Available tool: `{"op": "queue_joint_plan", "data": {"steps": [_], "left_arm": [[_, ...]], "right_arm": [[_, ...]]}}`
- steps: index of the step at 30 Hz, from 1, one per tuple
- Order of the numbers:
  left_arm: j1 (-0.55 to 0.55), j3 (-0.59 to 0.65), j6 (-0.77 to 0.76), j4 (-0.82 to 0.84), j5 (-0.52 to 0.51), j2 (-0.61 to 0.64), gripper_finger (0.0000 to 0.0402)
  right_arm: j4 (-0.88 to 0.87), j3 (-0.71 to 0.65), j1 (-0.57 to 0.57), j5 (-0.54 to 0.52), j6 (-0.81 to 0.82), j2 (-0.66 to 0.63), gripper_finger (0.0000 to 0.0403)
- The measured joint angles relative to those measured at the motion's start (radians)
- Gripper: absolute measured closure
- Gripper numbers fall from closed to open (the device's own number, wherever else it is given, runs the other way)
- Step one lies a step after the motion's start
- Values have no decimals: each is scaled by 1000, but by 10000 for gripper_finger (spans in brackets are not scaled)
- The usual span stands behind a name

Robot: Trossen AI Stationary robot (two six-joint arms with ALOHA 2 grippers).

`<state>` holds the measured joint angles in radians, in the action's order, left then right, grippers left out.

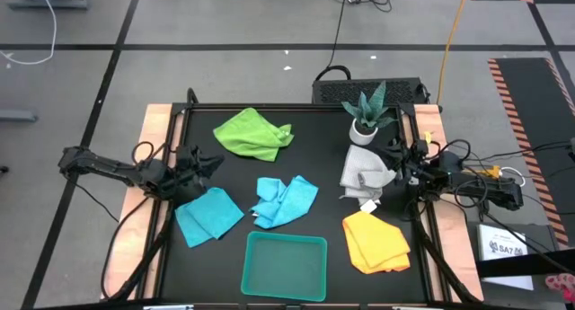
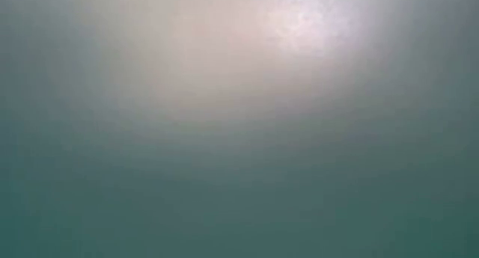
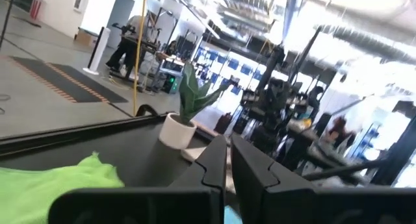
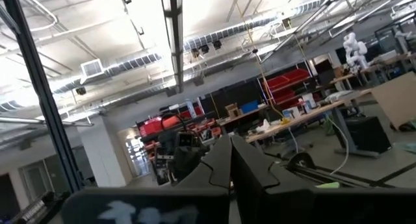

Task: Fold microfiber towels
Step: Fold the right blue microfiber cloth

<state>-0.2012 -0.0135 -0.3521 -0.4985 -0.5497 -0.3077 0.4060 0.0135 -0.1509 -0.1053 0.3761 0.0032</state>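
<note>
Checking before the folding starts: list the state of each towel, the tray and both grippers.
Lime green towel: crumpled, unfolded.
Left turquoise towel: fairly flat, folded over on itself.
Middle turquoise towel: crumpled.
Grey-white towel: bunched.
Yellow-orange towel: loosely spread.
Tray: empty.
Left gripper: shut, empty.
Right gripper: shut, empty.

Both arms are dark, basically black, chunky jointed segments with loops of black cable hanging off them. The left arm point(image 1: 117, 169) sits at mid-left of the overhead shot, the right arm point(image 1: 467, 182) at mid-right with a bit of yellow wiring near its far end. Up close, the fingers point(image 3: 214, 160) are matte black, flat, angular slabs with stepped notches.
</note>
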Motion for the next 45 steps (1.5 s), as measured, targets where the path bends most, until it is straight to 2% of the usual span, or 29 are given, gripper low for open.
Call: {"op": "queue_joint_plan", "data": {"steps": [5,16,22,28,45], "left_arm": [[0,0,24,-58,-3,0,378],[0,0,96,-53,-27,0,378],[0,0,145,-52,-27,0,378],[0,0,248,-51,-28,0,378],[0,0,271,-51,-26,0,378]], "right_arm": [[-1,0,0,3,3,0,403],[-48,0,0,5,-122,0,403],[-53,0,0,6,-136,0,403],[-102,0,0,62,-207,0,403],[-112,0,0,56,-180,0,403]]}}
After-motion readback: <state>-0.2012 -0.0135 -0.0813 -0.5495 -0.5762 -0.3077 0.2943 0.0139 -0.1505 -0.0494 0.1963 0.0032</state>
